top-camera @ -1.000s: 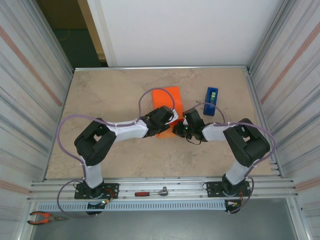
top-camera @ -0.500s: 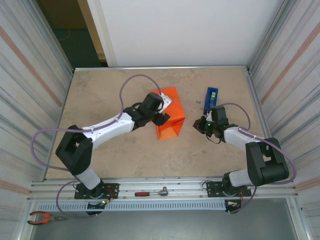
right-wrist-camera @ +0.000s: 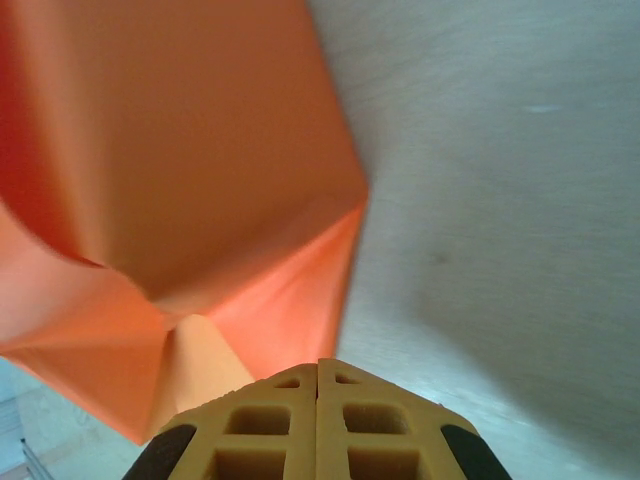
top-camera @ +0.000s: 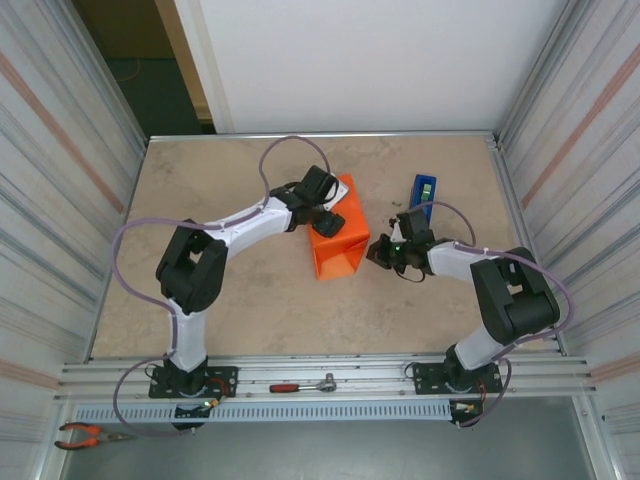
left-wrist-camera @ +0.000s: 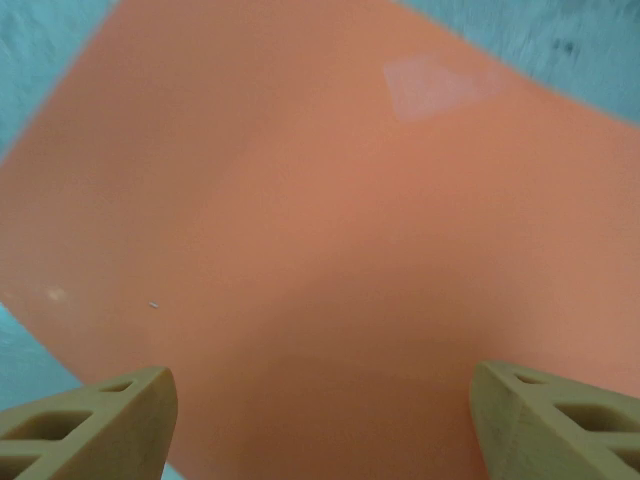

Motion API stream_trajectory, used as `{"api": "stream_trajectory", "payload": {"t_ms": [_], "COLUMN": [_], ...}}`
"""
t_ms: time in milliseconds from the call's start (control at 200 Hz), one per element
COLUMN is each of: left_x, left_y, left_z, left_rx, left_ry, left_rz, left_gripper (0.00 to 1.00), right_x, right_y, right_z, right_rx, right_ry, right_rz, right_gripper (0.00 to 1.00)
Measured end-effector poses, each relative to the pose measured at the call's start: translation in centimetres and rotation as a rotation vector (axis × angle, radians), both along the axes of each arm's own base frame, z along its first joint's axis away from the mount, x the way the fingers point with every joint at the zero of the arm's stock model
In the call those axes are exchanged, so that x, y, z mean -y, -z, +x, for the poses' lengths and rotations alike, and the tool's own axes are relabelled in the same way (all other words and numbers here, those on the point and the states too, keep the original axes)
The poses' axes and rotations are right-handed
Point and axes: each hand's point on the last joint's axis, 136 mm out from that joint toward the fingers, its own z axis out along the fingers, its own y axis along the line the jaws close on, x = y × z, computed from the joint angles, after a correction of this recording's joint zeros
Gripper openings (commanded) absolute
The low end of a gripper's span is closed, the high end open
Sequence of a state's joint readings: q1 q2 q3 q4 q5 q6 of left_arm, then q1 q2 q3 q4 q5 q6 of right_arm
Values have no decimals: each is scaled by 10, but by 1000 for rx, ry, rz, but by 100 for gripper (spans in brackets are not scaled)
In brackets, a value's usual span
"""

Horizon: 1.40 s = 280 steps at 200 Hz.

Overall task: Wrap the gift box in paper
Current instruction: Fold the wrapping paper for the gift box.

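Viewing from the top camera: the paper (top-camera: 338, 250) is seen folded into a bundle near the centre of the table (top-camera: 230, 300). The left gripper (top-camera: 333, 218) is positioned over the bundle's far left corner, jaws wide, nothing gripped. The right gripper (top-camera: 378, 253) is closed empty just beside the bundle's right side, with a blue tape dispenser (top-camera: 422, 198) behind it.

Left wrist: a pale patch (left-wrist-camera: 430, 85), possibly tape, is noted on the orange surface.

Right wrist: pressed-together fingertips (right-wrist-camera: 318, 430) are pointed at a folded end flap.
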<state>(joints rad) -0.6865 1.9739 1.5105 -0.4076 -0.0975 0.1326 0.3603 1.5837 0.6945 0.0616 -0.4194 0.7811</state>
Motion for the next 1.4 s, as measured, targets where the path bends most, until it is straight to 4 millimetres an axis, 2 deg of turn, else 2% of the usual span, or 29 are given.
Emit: {"api": "stream_trajectory", "payload": {"t_ms": [331, 681, 882, 1213, 1318, 1403], "left_x": [2, 1, 1, 1, 4, 8], "left_y": [4, 4, 5, 4, 3, 3], "left_z": [-3, -2, -2, -3, -7, -13], "left_rx": [-16, 1, 5, 13, 4, -15], "left_ry": [12, 10, 10, 14, 28, 46], "left_rz": [-7, -19, -23, -31, -41, -52], "left_gripper": [76, 74, 74, 74, 74, 75], "right_x": [-19, -33, -40, -64, -58, -46], "right_y": [-5, -1, 3, 9, 4, -12], "right_z": [23, 31, 28, 15, 8, 7], "right_rx": [46, 74, 68, 71, 72, 95], "right_ry": [19, 78, 71, 5, 8, 28], "right_rz": [19, 35, 42, 48, 47, 46], "right_gripper": [0, 0, 0, 0, 0, 0]}}
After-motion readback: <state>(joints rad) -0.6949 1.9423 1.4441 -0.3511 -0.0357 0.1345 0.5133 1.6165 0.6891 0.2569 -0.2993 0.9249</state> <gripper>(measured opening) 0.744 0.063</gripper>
